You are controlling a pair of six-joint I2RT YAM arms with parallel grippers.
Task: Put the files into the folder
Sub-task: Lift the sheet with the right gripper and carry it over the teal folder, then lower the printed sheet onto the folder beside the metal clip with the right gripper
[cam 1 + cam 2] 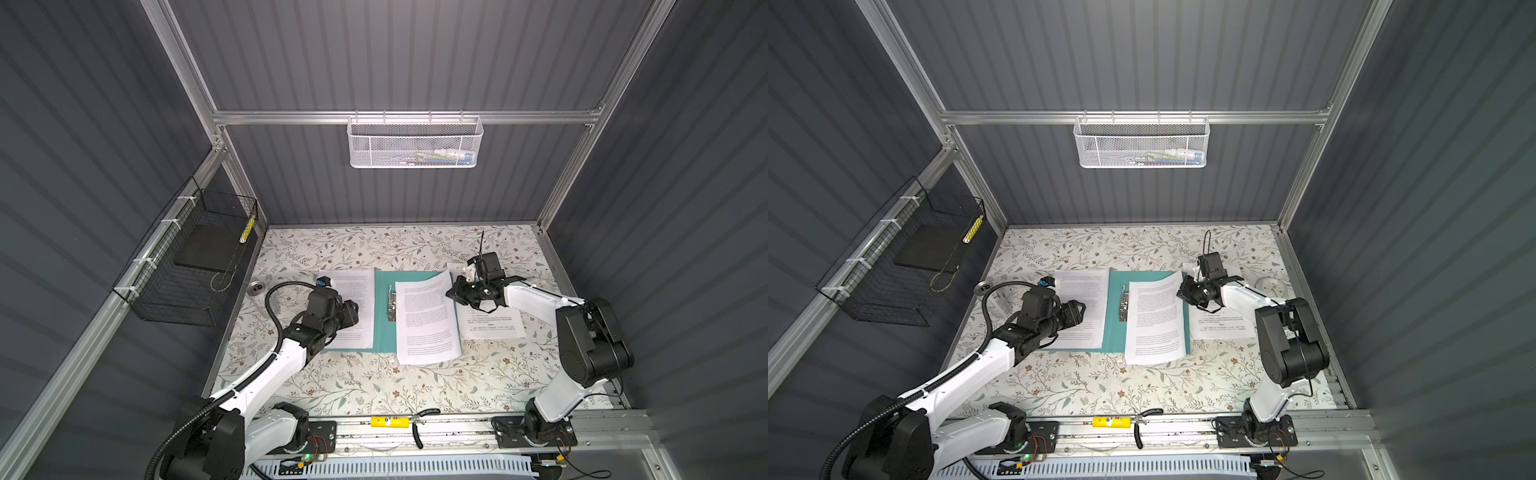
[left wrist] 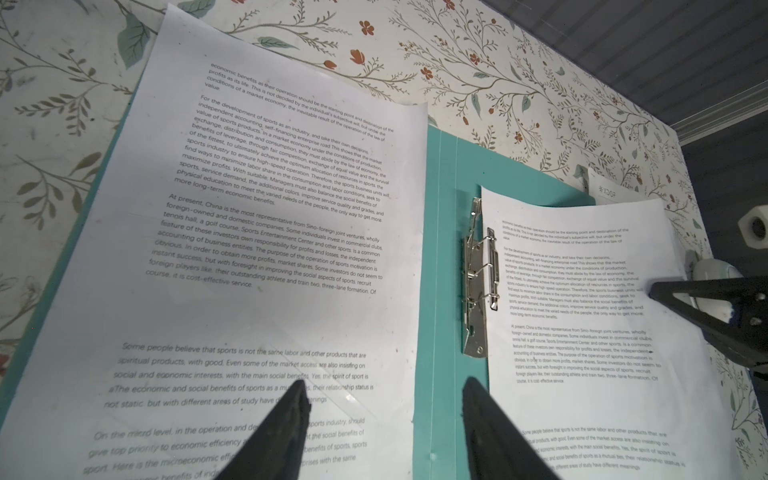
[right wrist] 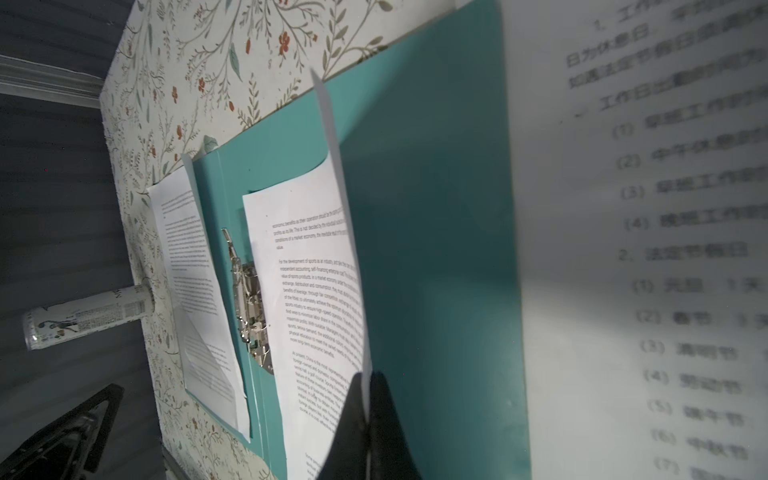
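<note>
Folder [image 1: 380, 332], teal and spread flat on the flowered desk [image 1: 374, 386], shows its metal clip [image 1: 391, 303] along the spine. One printed sheet [image 1: 353, 286] lies flat on the folder's left flap. The left end effector [image 2: 384, 382] hangs over that sheet's near part with jaws apart, gripping nothing. A second sheet [image 1: 426, 320] rests on the right flap, its outer edge raised and pinched in the closed right end effector [image 3: 368, 376]. A third sheet [image 1: 490, 326] lies on the desk beside the folder's right edge.

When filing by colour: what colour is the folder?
The folder is teal; clearest in right wrist view.
</note>
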